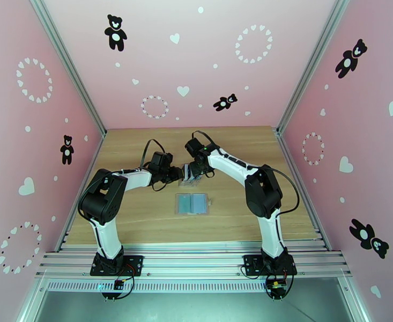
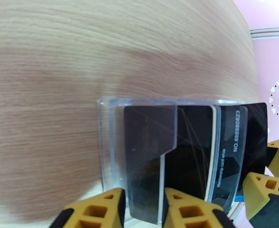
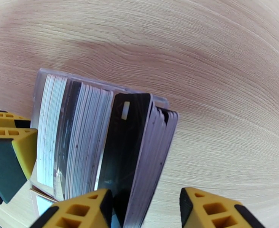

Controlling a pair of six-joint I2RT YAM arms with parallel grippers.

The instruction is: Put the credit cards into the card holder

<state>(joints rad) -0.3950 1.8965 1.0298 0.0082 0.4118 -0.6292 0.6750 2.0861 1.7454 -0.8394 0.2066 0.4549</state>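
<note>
From above, the left pincer [image 1: 177,175] and the right pincer [image 1: 194,170] met at a clear stand [image 1: 190,179] packed with cards, out on the wooden desk [image 1: 137,221]. The card holder [image 1: 192,204] lay open and flat, well apart from both pincers on the side toward the arm bases, its sleeves showing pale blue. In the left wrist view, the left pincer [image 2: 144,194] pinched the stand's clear near wall [image 2: 109,141], with dark cards [image 2: 192,149] upright just beyond it and the right pincer's yellow fingers [image 2: 267,185] at the stand's far side. In the right wrist view, the right pincer [image 3: 143,194] stood spread around a dark card [image 3: 128,141] and a few pale ones beside it, a gap showing at one finger.
</note>
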